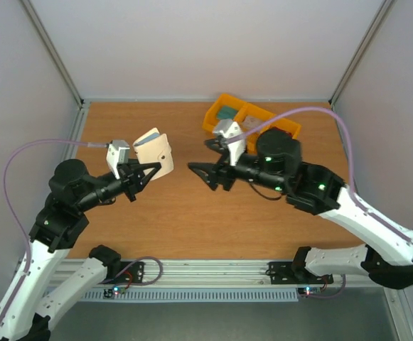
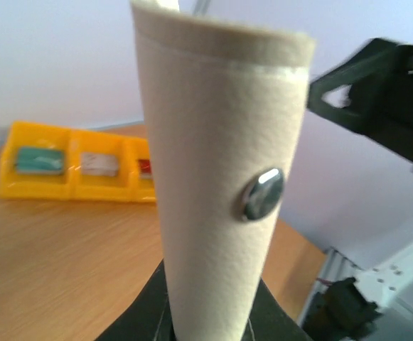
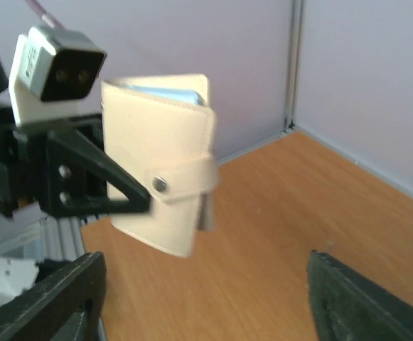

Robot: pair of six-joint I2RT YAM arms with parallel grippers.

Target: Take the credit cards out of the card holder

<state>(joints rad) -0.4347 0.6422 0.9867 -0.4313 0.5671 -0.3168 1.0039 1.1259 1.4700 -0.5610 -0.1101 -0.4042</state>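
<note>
My left gripper (image 1: 143,170) is shut on the cream-white card holder (image 1: 153,154) and holds it upright above the table. In the left wrist view the holder (image 2: 217,142) fills the middle, its metal snap (image 2: 261,193) facing me, its lower end between my jaws (image 2: 213,323). In the right wrist view the holder (image 3: 160,170) is folded, with its tab snapped shut. A pale blue edge (image 3: 170,94) shows at its top; no credit card is plainly visible. My right gripper (image 1: 205,159) is open and empty, facing the holder from a short distance; its fingers (image 3: 43,298) frame the bottom of its own view.
A yellow three-compartment tray (image 1: 249,117) stands at the back right of the wooden table (image 1: 192,220); it holds small teal, grey and red items (image 2: 39,160). Pale walls and metal posts enclose the table. The right arm's body hangs over the table's right half.
</note>
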